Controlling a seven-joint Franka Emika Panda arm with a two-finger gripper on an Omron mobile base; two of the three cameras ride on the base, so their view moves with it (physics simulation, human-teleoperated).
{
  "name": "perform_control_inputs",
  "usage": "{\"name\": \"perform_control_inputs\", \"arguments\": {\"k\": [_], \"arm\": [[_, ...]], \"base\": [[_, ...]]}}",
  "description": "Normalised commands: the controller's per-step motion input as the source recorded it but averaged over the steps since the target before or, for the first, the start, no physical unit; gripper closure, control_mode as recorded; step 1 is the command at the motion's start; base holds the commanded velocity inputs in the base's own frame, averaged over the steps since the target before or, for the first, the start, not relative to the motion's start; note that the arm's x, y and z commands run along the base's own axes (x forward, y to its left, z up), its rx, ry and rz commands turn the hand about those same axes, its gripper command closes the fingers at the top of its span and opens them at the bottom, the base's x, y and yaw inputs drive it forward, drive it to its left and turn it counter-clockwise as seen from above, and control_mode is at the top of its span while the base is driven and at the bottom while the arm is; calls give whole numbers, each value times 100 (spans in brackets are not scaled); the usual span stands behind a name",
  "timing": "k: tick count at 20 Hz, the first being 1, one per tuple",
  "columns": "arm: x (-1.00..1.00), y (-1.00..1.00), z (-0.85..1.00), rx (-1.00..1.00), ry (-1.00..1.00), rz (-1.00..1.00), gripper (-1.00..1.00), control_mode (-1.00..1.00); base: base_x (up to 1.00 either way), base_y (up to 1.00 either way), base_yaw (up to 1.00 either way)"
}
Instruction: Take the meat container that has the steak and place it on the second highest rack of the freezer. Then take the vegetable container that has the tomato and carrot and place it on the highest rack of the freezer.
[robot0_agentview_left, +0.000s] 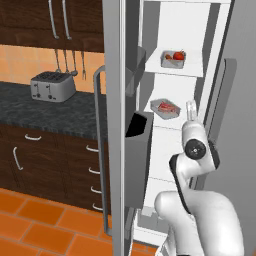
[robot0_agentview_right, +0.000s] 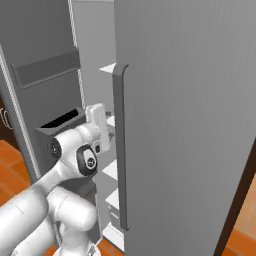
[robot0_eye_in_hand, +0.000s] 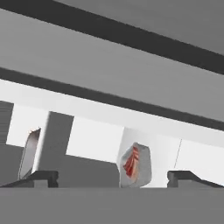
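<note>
Just above and left of our pincer (robot0_agentview_left: 191, 109) in the left base view sits the meat container (robot0_agentview_left: 165, 108). Our pincer is wide open and holds nothing. Neither tray looks placed yet, so we think we reach for the meat container.

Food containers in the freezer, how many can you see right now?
2. The vegetable container sits on the upper visible shelf; the meat container sits on the shelf just below. The open door may hide more lower down.
</note>
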Motion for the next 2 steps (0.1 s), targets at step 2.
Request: {"name": "perform_control_inputs", "arguments": {"k": [2], "arm": [[-100, 15, -77, 0, -5, 0, -100, -100]], "base": [[0, 0, 0]]}}
